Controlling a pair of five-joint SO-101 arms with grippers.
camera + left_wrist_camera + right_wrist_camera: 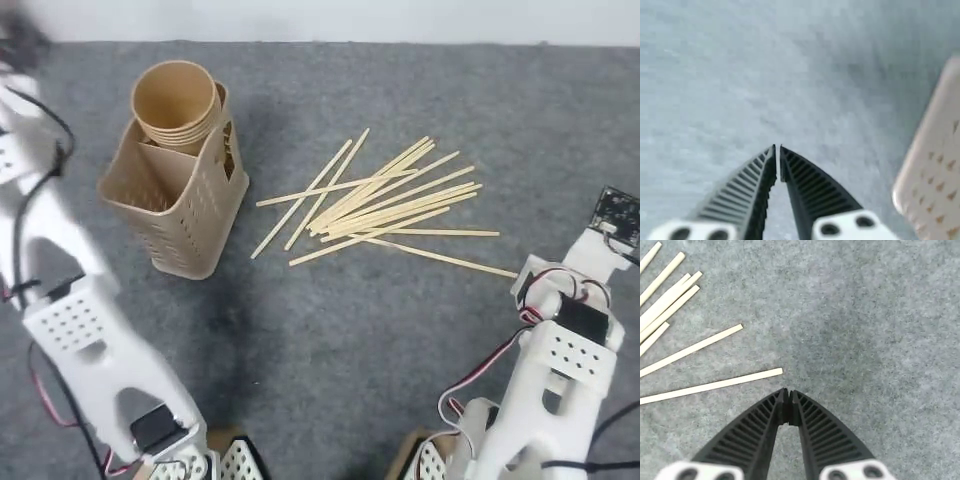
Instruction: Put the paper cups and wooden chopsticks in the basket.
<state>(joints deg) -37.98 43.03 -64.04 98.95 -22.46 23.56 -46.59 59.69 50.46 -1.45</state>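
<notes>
**Cups in, chopsticks still out**

I saw the paper cups (178,100) stacked in one compartment of the basket (195,222). The wooden chopsticks (385,200) lay scattered on the grey mat (380,350) beside it. My left gripper (777,150) was closed and empty near the basket. My right gripper (789,392) was closed too, gripping nothing, just beside the chopstick ends.

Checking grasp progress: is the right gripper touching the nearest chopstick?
Apart. The right wrist view shows grey mat between the shut right gripper and the nearest chopstick.

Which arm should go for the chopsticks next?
Right. The right gripper, shut, sits just short of the nearest chopsticks; the left gripper, also shut, is beside the basket, which already holds the cups.
</notes>
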